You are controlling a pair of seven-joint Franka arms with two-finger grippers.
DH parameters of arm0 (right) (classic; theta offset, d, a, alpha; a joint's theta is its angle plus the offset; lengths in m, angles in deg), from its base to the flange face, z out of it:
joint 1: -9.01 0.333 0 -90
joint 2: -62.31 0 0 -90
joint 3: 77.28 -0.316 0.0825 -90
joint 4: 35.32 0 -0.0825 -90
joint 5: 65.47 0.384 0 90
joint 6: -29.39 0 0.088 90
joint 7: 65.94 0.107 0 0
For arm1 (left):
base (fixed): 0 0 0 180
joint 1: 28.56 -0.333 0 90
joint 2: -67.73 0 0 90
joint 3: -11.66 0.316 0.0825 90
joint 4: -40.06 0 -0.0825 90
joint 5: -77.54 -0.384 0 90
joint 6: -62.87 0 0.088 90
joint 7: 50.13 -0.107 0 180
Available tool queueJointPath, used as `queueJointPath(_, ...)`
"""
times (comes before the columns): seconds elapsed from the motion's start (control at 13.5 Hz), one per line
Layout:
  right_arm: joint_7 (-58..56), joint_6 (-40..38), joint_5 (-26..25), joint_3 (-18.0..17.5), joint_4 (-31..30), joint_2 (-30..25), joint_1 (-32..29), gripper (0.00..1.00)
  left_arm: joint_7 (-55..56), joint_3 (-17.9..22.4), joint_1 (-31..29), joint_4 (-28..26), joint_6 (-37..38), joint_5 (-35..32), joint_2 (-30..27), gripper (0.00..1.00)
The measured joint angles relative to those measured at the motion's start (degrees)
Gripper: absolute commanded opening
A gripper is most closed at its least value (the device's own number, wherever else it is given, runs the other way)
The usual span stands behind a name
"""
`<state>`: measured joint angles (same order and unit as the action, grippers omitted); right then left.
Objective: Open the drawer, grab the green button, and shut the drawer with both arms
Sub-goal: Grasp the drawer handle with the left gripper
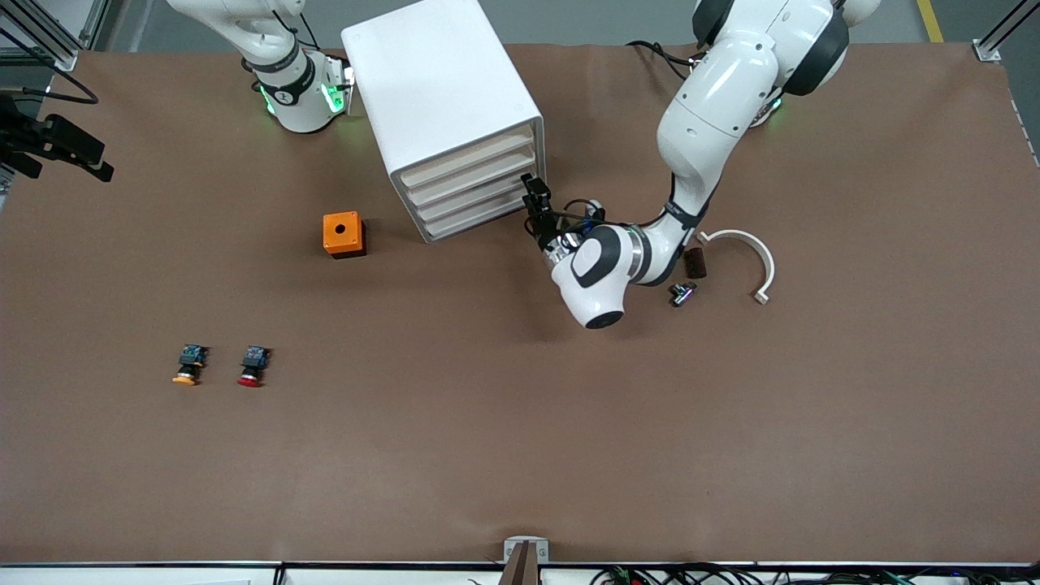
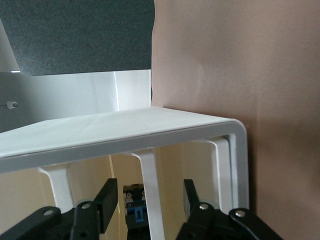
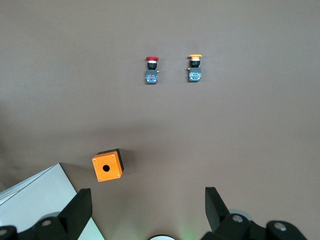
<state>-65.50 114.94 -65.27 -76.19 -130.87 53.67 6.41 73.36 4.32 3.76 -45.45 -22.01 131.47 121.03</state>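
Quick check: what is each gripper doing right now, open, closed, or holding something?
Left gripper: at the front of the cabinet, fingers apart around a drawer front's edge, nothing gripped yet.
Right gripper: open, empty, waiting above the table near the orange box.

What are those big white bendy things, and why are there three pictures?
They are two robot arms with pinching grippers. One picture looks down from a high camera; the others come from cameras on each arm's wrist. The left gripper is at the front of the white cabinet, its fingers either side of a drawer edge, holding nothing yet. The right gripper waits open in the air over the table. On the table lie an orange box, a red-capped button, an orange-capped button, a white curved piece and small parts.
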Motion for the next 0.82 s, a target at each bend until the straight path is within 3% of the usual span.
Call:
queueJointPath(0.15, 0.0, 0.0, 0.0, 0.0, 0.0, 0.0, 0.0, 1.00, 0.0, 0.0, 1.3, 0.0, 0.5, 0.0, 0.2, 0.53)
queueJointPath(0.52, 0.0, 0.0, 0.0, 0.0, 0.0, 0.0, 0.0, 1.00, 0.0, 0.1, 3.1, 0.3, 1.6, 0.1, 0.5, 0.23)
queueJointPath(0.82, 0.0, 0.2, 0.0, 0.0, 0.1, 0.0, 0.0, 1.00, 0.0, 0.1, 3.6, 0.2, 1.6, 0.1, 0.9, 0.15)
